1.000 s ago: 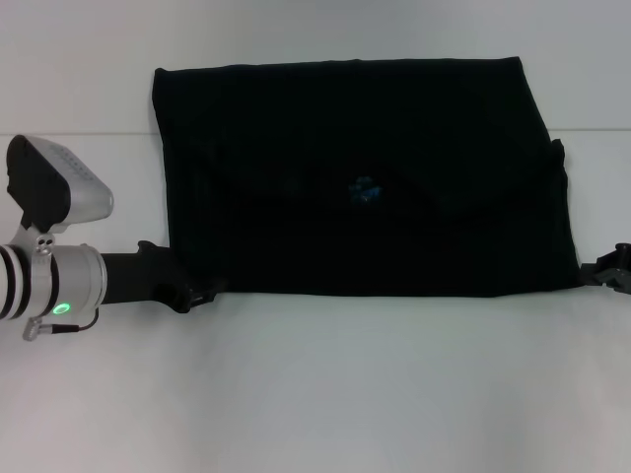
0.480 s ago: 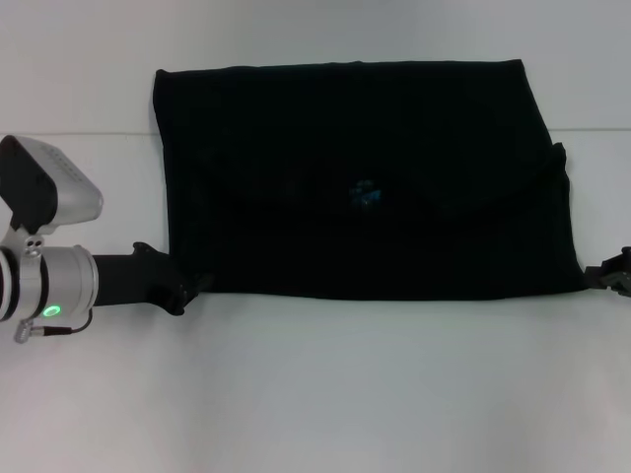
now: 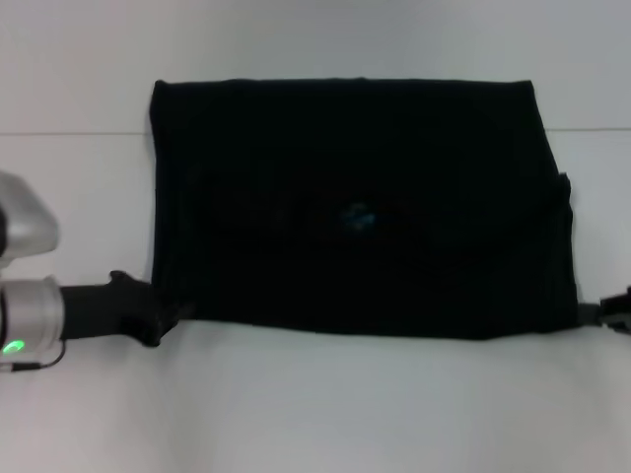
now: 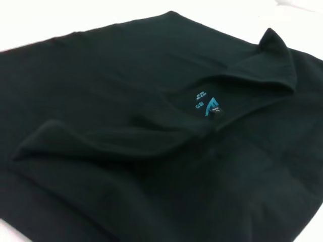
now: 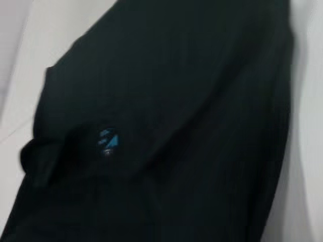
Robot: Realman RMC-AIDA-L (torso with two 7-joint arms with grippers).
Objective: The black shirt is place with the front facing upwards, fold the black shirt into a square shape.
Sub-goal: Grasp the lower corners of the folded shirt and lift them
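While white table [image 3: 315,414] spans whole frame, we see black shirt [image 3: 360,207] folded flat mid-table, blue label [image 4: 208,107] up; left gripper [image 3: 163,317] at shirt's near-left corner, right gripper [image 3: 613,307] at near-right; jaws — both closed on the cloth.

Black shirt [image 5: 166,126] fills view, blue neck label [image 5: 107,139] showing.

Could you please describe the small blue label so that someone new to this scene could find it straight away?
Start at the white table and the black shirt, folded into a wide rectangle across it. Near the middle of the shirt, at the neckline, sits the blue label. It is the only coloured spot on the plain black cloth.
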